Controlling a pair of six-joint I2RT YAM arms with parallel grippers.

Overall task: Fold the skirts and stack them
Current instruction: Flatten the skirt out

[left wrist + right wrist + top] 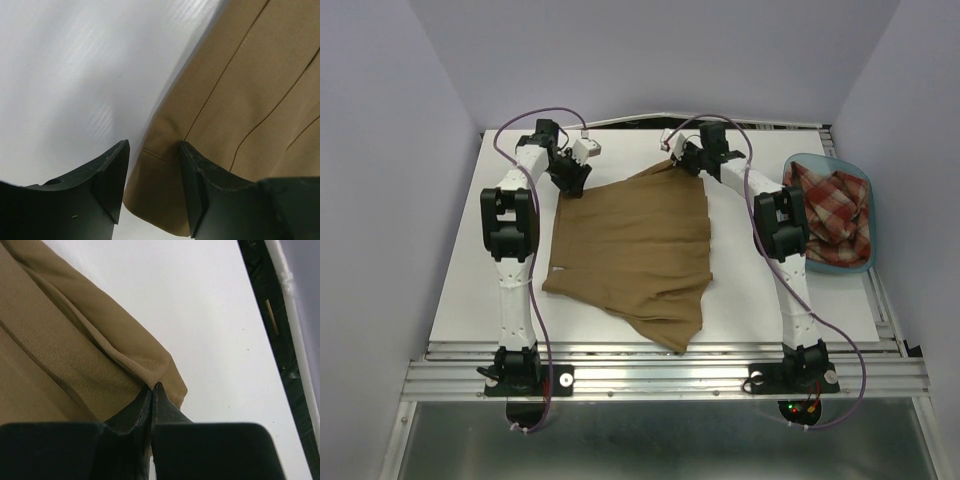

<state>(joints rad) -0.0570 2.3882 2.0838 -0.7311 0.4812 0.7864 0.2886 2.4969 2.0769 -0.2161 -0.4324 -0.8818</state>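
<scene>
**Item 1: tan-brown skirt** (630, 250). It lies spread and mostly flat on the white table (470, 290). Its near hem is skewed and runs to a point at the near right. Fine seam lines run down the cloth.

**Item 2: right gripper** (152, 388). It sits at the skirt's far right corner with its jaws closed tight on the very tip of the hem. The bite is thin and only the edge fold is caught.

**Item 3: left gripper** (152, 150). It sits at the skirt's far left corner. Its jaws stand apart at a moderate gap, straddling the hem corner with cloth between them but not clamped.

**Item 4: plaid skirt** (830, 215). It is crumpled inside the blue plastic tub (840, 268), well apart to the right of the tan-brown skirt, and is not folded.

**Hazards, judged:**
- The right pinch is shallow, so a pull toward the near hem could slip the corner free.
- If the left jaws close off the cloth's edge or high above it, they may catch one layer or none.
- With one corner held and the other loose, a lift would drag the skirt askew and bunch it.
- The slanted near hem may leave the edges misaligned in the fold.
</scene>
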